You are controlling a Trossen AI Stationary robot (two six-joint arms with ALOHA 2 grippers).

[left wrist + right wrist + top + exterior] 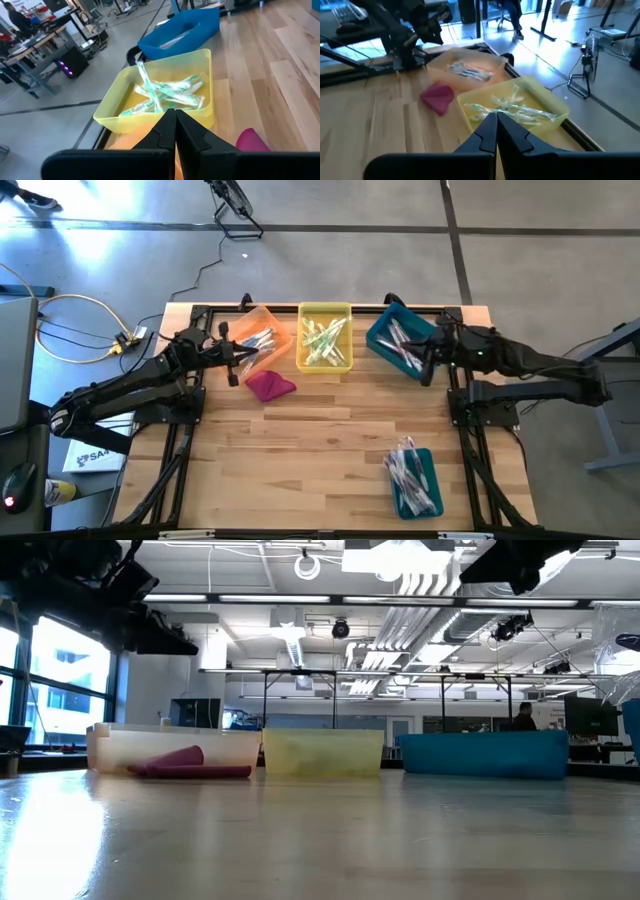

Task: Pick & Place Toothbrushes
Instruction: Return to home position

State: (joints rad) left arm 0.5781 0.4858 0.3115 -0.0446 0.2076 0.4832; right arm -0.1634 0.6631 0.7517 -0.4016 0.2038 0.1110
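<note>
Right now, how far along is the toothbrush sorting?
Looks done: thin plastic toothbrushes lie in the orange plastic bin, yellow plastic bin, far teal plastic bin and near teal plastic bin; none loose on the wooden table. In hand: nothing; left gripper and right gripper, by the far bins, are shut and empty. Left: parking the arms.

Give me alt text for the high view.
A wooden table from above: an orange bin, a yellow bin and a teal bin hold toothbrushes along the far edge, with a second teal bin front right. The left hand is by the orange bin near a magenta cloth; the right hand is by the far teal bin.
</note>
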